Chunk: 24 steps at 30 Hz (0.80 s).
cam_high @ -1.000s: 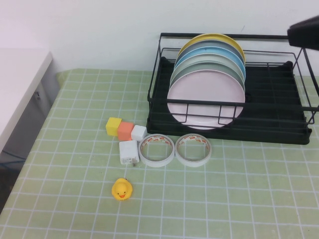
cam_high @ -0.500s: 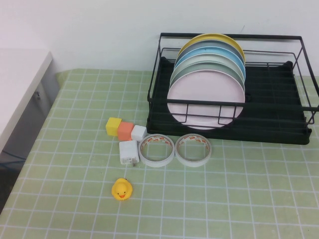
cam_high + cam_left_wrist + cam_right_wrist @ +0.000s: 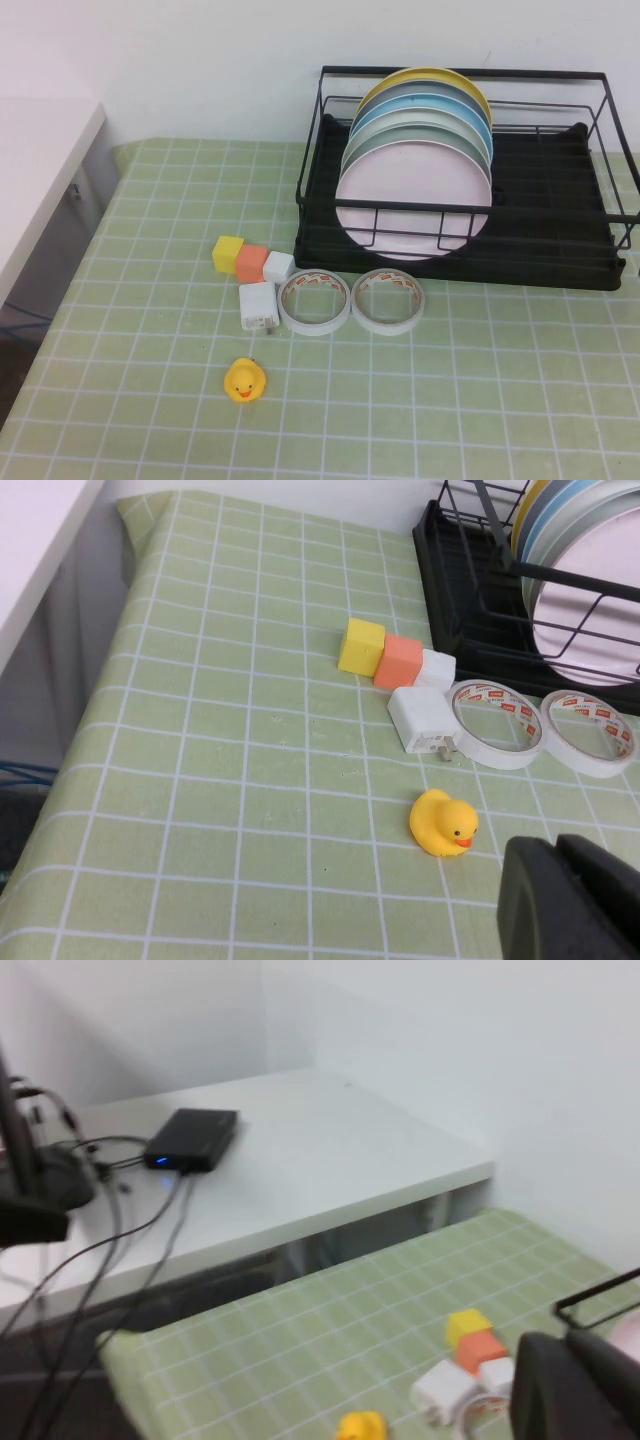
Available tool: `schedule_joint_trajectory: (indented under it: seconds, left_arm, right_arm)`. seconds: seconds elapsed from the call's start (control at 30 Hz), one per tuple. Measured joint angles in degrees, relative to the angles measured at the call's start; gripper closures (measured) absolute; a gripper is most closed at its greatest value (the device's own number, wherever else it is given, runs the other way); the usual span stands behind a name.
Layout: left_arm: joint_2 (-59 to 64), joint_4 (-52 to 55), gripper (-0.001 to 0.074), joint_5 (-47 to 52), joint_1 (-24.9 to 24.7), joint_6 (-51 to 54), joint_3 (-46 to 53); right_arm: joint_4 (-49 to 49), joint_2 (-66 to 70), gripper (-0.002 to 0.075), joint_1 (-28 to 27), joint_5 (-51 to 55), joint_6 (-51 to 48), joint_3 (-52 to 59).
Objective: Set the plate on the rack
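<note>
at the front of the rack your plate stands upright in the dividers; task looks done. left gripper hovers some way from the duck, right gripper off over the table's left; fingers' state: both shut.

Matte black, rounded left pincer and right pincer.

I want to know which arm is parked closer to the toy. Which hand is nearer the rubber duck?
Left. The left hand hangs some way from the rubber duck, above the table. The right hand is farther, over by the rack side, with the duck well off from it.
</note>
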Motion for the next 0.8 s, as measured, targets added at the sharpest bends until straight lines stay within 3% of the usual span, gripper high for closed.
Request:
schedule_joint_trajectory:
  seconds: [0.2, 0.5, 0.8]
  left_arm:
    - [0.0, 0.0, 0.0736, 0.0, 0.0, 0.0, 0.0]
    - [0.0, 0.0, 0.0736, 0.0, 0.0, 0.0, 0.0]
    - [0.0, 0.1, 0.0736, 0.0, 0.0, 0.0, 0.0]
  right_arm:
    - [-3.8, 0.0, 0.0726, 0.0, 1.4, -0.1, 0.0]
    - [-21.5, -6.9, 0.0726, 0.0, -7.9, 0.6, 0.0]
    - [-37.8, -20.0, 0.0726, 0.0, -10.1, 9.2, 0.3]
